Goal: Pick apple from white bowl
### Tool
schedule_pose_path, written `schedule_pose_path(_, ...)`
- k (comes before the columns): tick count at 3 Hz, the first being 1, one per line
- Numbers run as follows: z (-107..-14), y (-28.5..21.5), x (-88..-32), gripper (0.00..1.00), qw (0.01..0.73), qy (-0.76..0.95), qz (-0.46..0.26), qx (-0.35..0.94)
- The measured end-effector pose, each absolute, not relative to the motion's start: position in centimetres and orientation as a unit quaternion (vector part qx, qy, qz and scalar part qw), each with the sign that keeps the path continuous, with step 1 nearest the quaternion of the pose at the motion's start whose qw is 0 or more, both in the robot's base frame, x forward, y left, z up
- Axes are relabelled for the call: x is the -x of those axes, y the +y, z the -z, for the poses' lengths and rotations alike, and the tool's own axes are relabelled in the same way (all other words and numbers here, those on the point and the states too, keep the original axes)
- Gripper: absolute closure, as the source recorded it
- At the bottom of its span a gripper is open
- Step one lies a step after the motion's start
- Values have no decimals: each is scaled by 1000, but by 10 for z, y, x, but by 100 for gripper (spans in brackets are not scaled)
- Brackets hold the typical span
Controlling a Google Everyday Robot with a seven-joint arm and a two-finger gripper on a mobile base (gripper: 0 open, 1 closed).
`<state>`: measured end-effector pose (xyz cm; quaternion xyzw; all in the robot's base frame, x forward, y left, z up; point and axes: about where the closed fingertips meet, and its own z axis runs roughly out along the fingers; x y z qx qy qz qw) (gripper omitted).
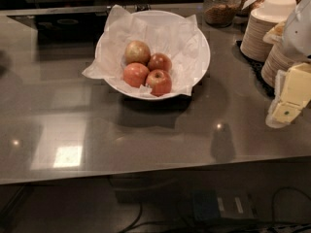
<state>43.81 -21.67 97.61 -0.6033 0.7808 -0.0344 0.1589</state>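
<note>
The white bowl (200,42), lined with crinkled white paper, stands at the back middle of the grey counter. Several apples lie in it. The deep-red apple (159,81) with a yellowish patch at its stem is at the front right of the cluster. Another red apple (159,62) is behind it, a paler orange-pink one (135,74) is at the front left, and a yellow-green one (137,51) is at the back. My gripper (290,101), cream-coloured, hangs at the right edge of the view. It is well to the right of the bowl, above the counter, and holds nothing.
Stacks of beige paper bowls (265,30) stand on a black mat at the back right, just behind my arm. A glass jar (221,6) of grain stands at the back, to the right of the bowl. The counter's front edge (146,171) runs across the lower view, with cables below.
</note>
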Motion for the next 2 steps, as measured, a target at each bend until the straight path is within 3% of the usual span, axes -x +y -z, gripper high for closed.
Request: schedule_pose_path(2,-969,-195,-456,0,164,765,38,621)
